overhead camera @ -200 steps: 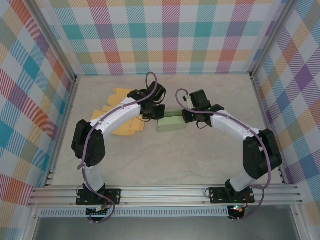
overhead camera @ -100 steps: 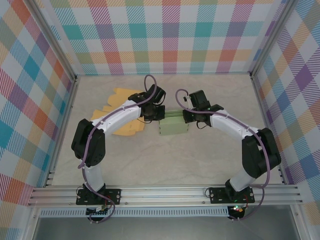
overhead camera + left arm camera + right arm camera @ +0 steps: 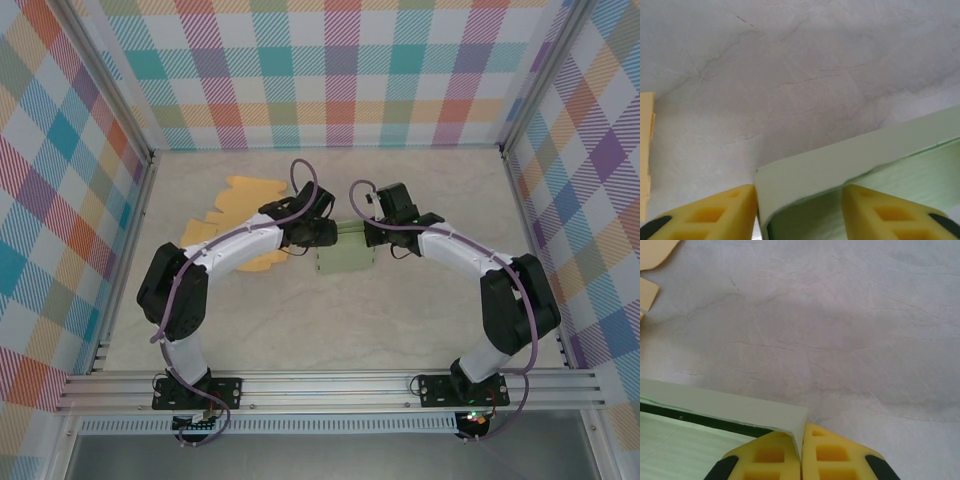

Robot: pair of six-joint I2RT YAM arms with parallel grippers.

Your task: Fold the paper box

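The pale green paper box (image 3: 345, 258) stands in the middle of the table between both arms. My left gripper (image 3: 318, 233) is at its left end, open. In the left wrist view the box's curved end wall (image 3: 850, 162) lies between the yellow fingers (image 3: 715, 212); the left finger touches its corner and the right one stands apart from it. My right gripper (image 3: 369, 233) is at the box's back right corner. There my right gripper (image 3: 801, 456) is shut on the thin edge of the box wall (image 3: 730, 406).
Flat yellow paper sheets (image 3: 238, 212) lie on the table left of the box, partly under my left arm. An edge of the yellow paper (image 3: 644, 145) shows at the left, and its corners (image 3: 655, 250) sit top left. Plaid walls enclose the table.
My left gripper has opened from shut and sits a little lower at the box's left end. The right gripper has pressed tighter on the wall. The box has shifted slightly.
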